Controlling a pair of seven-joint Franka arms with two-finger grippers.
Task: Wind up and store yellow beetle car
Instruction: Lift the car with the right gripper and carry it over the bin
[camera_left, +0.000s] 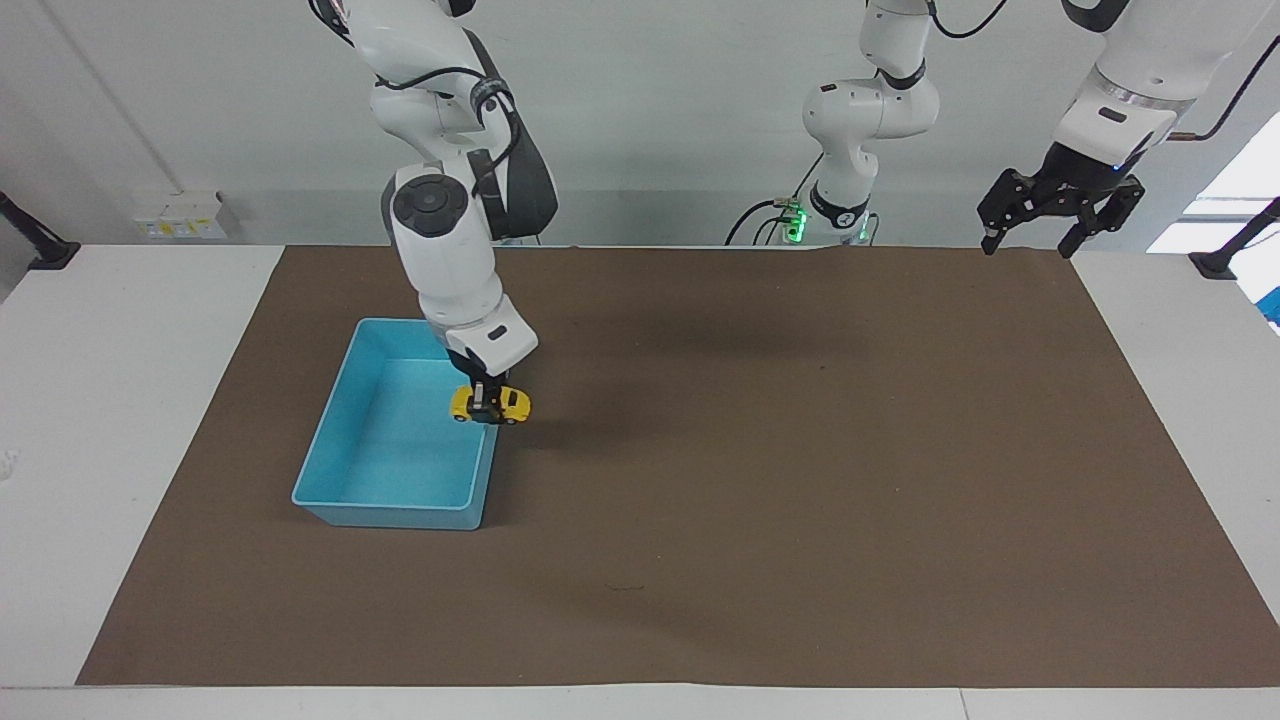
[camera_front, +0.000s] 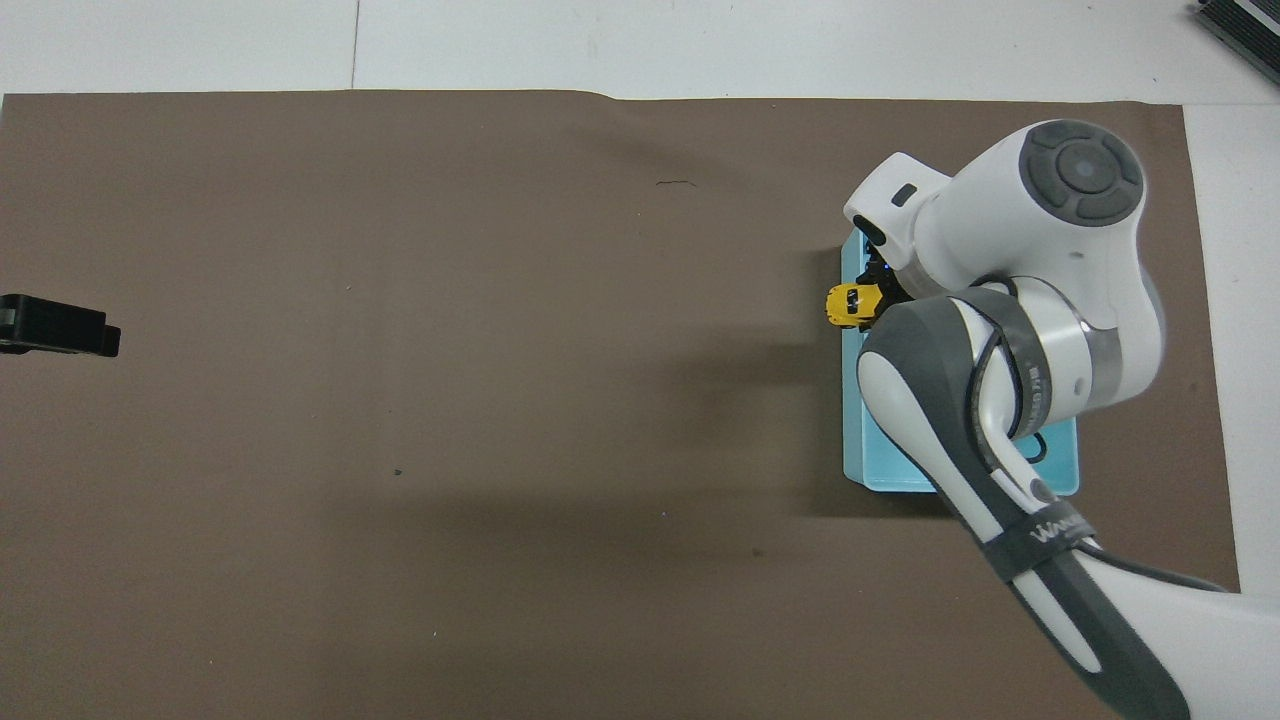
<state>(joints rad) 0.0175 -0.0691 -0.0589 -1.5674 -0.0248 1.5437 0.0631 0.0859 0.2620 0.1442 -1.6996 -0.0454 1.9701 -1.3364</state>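
Right gripper (camera_left: 488, 408) clamps the tiny yellow beetle-shaped toy car (camera_left: 489, 404) above the light-blue plastic bin's (camera_left: 345, 420) rim. Left gripper (camera_left: 1058, 216) waits raised, jaws open.

Yellow beetle car (camera_left: 489, 403): glossy, smooth body, plastic in appearance. Blue bin (camera_left: 395, 470): smooth plastic, slight sheen. Brown mat (camera_left: 800, 480): matt, paper-like sheet. Counter (camera_left: 120, 400): smooth white surface. Arm casings (camera_left: 445, 250): glossy white plastic.

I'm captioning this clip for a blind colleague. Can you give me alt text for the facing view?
The right arm's end effector holds a small yellow toy car in the air over the edge of an open blue bin on a brown mat. The left arm's end effector waits, raised above the mat's corner by its base.
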